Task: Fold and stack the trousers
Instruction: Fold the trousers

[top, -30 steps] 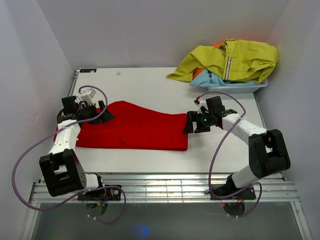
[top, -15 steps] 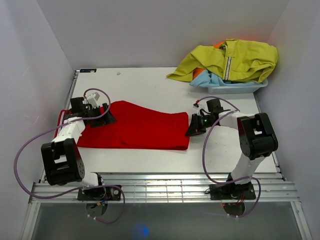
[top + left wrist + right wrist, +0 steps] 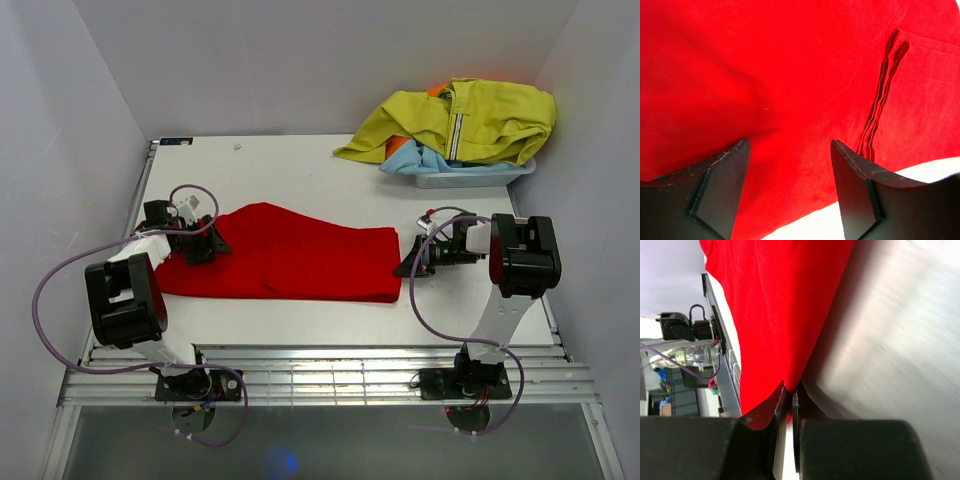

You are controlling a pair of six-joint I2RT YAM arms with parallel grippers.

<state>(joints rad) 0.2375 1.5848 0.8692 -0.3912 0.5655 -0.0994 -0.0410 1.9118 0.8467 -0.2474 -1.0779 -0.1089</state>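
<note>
From above, the trousers (image 3: 290,262) lie flat as one long red band across the bench (image 3: 300,170). They are well apart from the bin (image 3: 470,178) that holds the yellow-green jacket (image 3: 470,120). The left gripper (image 3: 205,245) is at their left end and the right gripper (image 3: 410,265) at their right end.

In the left wrist view, the left gripper (image 3: 788,150) is released, its jaws wide apart over the red cloth, beside a narrow pleat (image 3: 882,105).

In the right wrist view, the right gripper (image 3: 789,392) is clenched on a thin edge of the trousers (image 3: 775,305), low on the bench.

I think the risk lies in this difference. If the right arm pulls while the left end is free, the whole cloth can slide and the fold becomes crooked. The pinch is also small, so the edge may slip out when lifted.
</note>
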